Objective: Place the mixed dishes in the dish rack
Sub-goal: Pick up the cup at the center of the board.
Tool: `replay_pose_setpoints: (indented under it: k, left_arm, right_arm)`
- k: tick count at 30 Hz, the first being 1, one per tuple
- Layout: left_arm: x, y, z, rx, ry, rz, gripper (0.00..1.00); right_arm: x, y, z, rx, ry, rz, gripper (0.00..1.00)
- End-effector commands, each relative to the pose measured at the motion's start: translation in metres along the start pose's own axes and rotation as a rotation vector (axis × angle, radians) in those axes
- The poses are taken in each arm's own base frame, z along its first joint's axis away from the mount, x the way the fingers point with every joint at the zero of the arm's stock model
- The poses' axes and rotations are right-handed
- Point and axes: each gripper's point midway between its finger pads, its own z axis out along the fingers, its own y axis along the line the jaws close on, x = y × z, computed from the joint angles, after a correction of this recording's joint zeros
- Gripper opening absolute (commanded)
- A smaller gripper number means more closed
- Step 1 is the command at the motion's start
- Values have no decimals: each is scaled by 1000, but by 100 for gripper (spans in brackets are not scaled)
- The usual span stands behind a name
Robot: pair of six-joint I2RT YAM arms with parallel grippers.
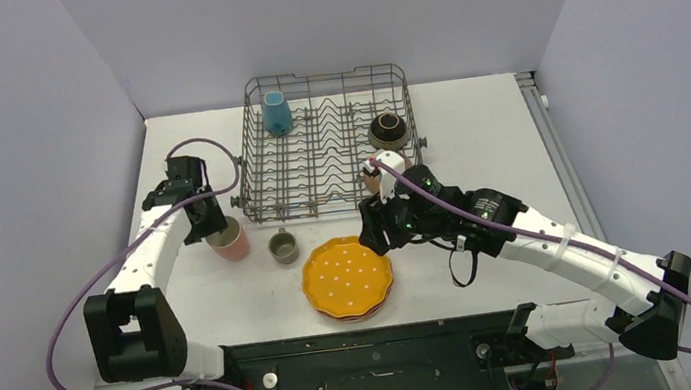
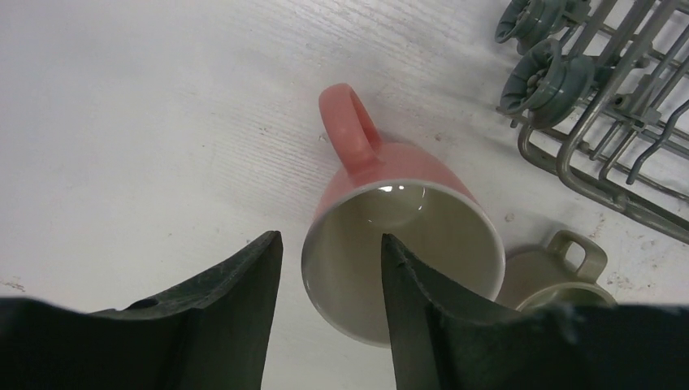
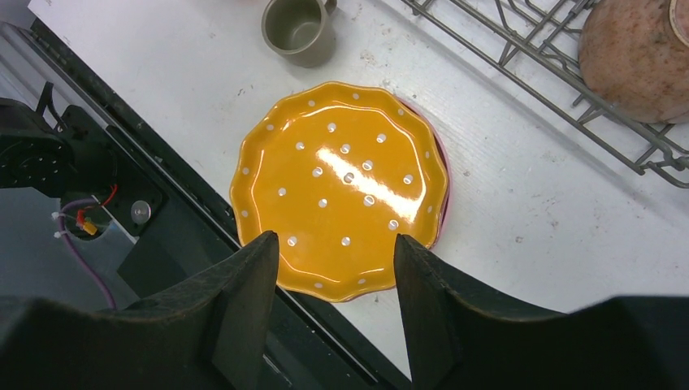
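The grey wire dish rack (image 1: 330,147) stands at the back and holds a small blue cup (image 1: 276,113), a dark brown bowl (image 1: 388,131) and a terracotta bowl (image 3: 630,57). The pink cup (image 2: 390,175) stands upright on the table left of the rack. My left gripper (image 2: 329,244) is open over its near rim, one finger over the inside and one outside. A grey-green cup (image 1: 283,247) sits beside it. The orange white-dotted plate (image 3: 341,183) lies on pink plates (image 3: 441,175). My right gripper (image 3: 335,244) is open and empty above the plate's near edge.
The rack's corner with its wheels (image 2: 544,77) is close to the pink cup. The black mounting rail (image 1: 372,353) runs along the table's front edge, right beside the plate stack. Purple cables trail from both arms.
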Motion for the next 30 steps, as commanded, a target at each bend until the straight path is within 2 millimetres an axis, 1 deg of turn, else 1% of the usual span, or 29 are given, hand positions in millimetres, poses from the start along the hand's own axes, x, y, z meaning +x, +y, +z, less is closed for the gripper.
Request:
replay_pose_setpoints:
  k: [1,5,7,8,11,12,14,15,21,27,30]
  left_arm:
    - [-18,-6,8,10,-40,-30,43]
    - [-18,-7,14,8,-32,-29,33]
    - [-16,-8,17,13,-28,-26,25]
    - [-16,-8,18,15,-27,-25,23]
    - [-11,-8,22,12,-14,-17,11]
    - [-9,-7,23,11,-10,-14,9]
    - [-9,-7,23,12,-15,-14,2]
    - [-9,-7,22,14,-20,-14,0]
    - [-14,-6,10,27,-60,-7,0]
    - [-12,-17,-13,96,-96,25,0]
    - [-11,-22,-28,126,-119,53,0]
  right_arm:
    - [-8,4,-4,-2,-54,8,50]
    - [-6,5,-3,0,-50,7,50]
    - [-5,6,-1,0,-44,5,50]
    - [-5,6,0,2,-43,6,50]
    - [-3,7,2,3,-34,1,50]
    - [-4,8,2,2,-36,0,50]
    - [-3,9,3,2,-32,-3,49]
    - [-3,10,4,1,-29,-5,49]
    - [-4,14,7,-5,-19,-19,49]
    - [-6,19,7,-14,-15,-37,50]
    - [-7,21,8,-18,-12,-47,50]
